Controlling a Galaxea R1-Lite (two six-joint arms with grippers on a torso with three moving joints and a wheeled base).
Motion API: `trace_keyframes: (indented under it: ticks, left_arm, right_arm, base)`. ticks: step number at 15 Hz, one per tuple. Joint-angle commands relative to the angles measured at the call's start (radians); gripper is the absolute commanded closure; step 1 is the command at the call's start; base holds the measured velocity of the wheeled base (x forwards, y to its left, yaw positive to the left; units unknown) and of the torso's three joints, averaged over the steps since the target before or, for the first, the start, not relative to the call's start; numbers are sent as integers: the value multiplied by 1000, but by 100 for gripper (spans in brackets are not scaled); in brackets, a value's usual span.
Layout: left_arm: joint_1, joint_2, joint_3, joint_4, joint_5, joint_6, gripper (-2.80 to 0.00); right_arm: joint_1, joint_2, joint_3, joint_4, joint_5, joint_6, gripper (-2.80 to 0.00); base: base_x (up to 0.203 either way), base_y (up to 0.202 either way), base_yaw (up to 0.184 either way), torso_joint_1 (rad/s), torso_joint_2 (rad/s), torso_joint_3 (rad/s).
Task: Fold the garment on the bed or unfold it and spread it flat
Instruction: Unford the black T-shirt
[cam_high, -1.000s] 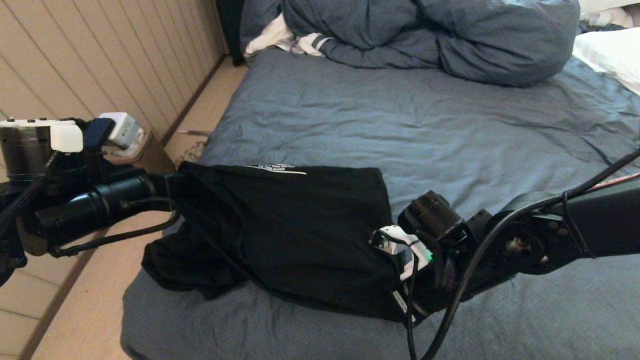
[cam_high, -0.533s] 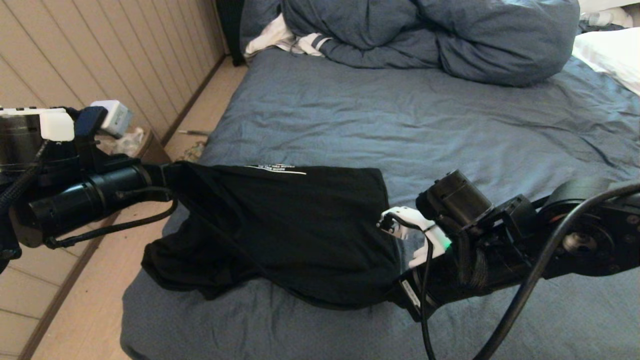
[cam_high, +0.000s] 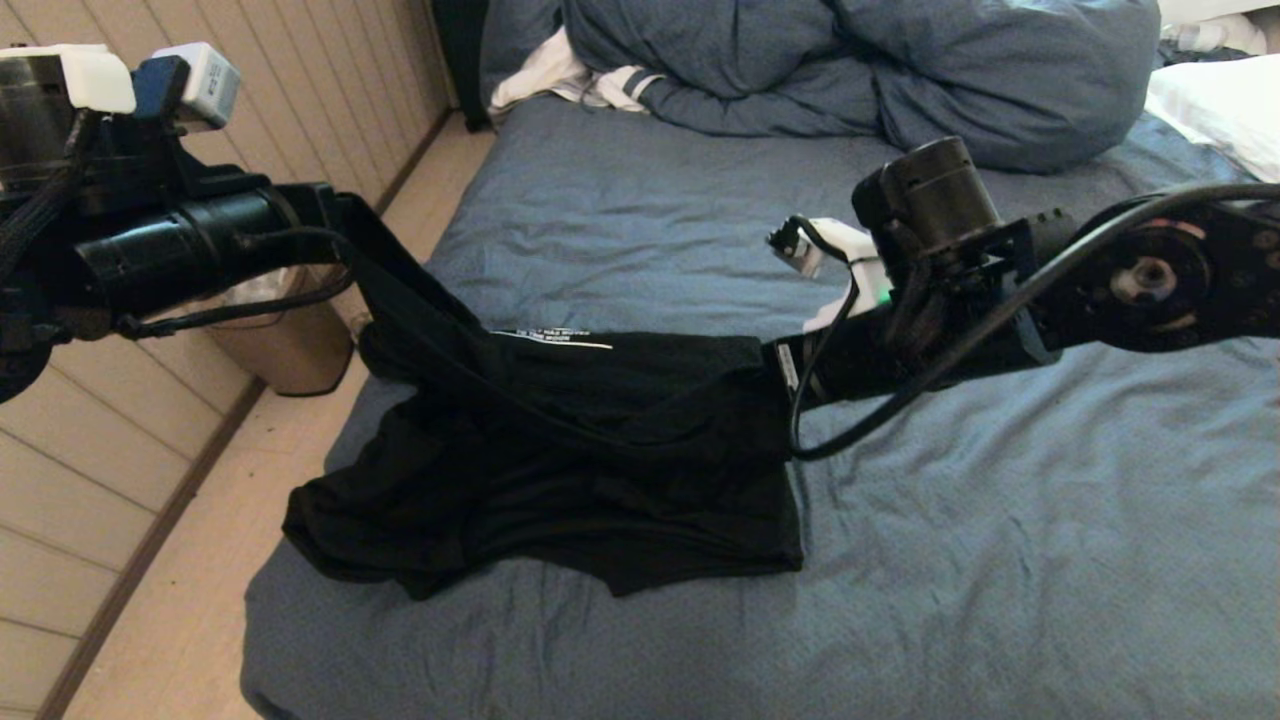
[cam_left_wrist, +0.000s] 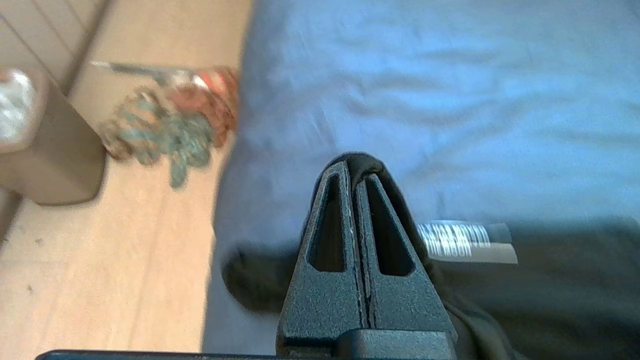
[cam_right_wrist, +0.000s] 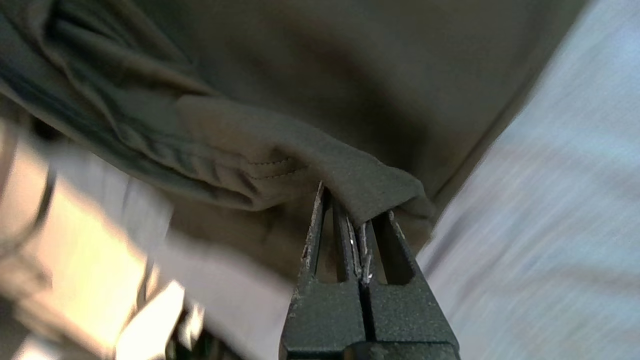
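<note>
The black T-shirt (cam_high: 600, 470) lies bunched near the left front of the bed (cam_high: 1000, 560), on its blue-grey sheet. A strip of white lettering (cam_high: 555, 338) shows along its far edge. My left gripper (cam_high: 345, 215) is raised above the bed's left side, shut on a shirt edge that stretches taut down to the pile. In the left wrist view black cloth wraps the left gripper (cam_left_wrist: 352, 170) at its tips, near the lettering (cam_left_wrist: 452, 240). My right gripper (cam_high: 782, 365) is shut on the shirt's right edge. The right wrist view shows the hem (cam_right_wrist: 370, 185) pinched in the right gripper (cam_right_wrist: 352, 215).
A bunched blue-grey duvet (cam_high: 850, 70) and a white striped cloth (cam_high: 560, 75) lie at the bed's far end. A white pillow (cam_high: 1225, 110) sits at the far right. A brown bin (cam_high: 280, 340) and a patterned item (cam_left_wrist: 175, 120) are on the floor by the panelled wall.
Both grippers have risen and moved toward the far side with the shirt's edge. The layer they hold lifted off the pile, uncovering the cloth beneath.
</note>
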Motion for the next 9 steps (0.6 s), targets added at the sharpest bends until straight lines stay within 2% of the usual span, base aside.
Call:
trace_keyframes:
  ticks: [1,4,6,9]
  left_arm:
    - [4,119,-128,-5,21,-1,0]
    - [26,263,-314,-24,65,-7,0]
    - [41,343,-454,-27,94,-32,0]
    - [47,506,-670,-35,205,-48,0]
  right_arm:
    - [-38,116,-169,2,-3,17,0]
    - [-84,269,-371,-18,-51,35,0]
    - [-99,321,-384,-180,-108,35,0]
    - [-103,393,-386,-414,-247,26,0]
  base:
    - [0,0,0,0,0,0]
    - [0,0,0,0,0,0]
    - [0,0,0,0,0,0]
    - [0,0,0,0,0,0]
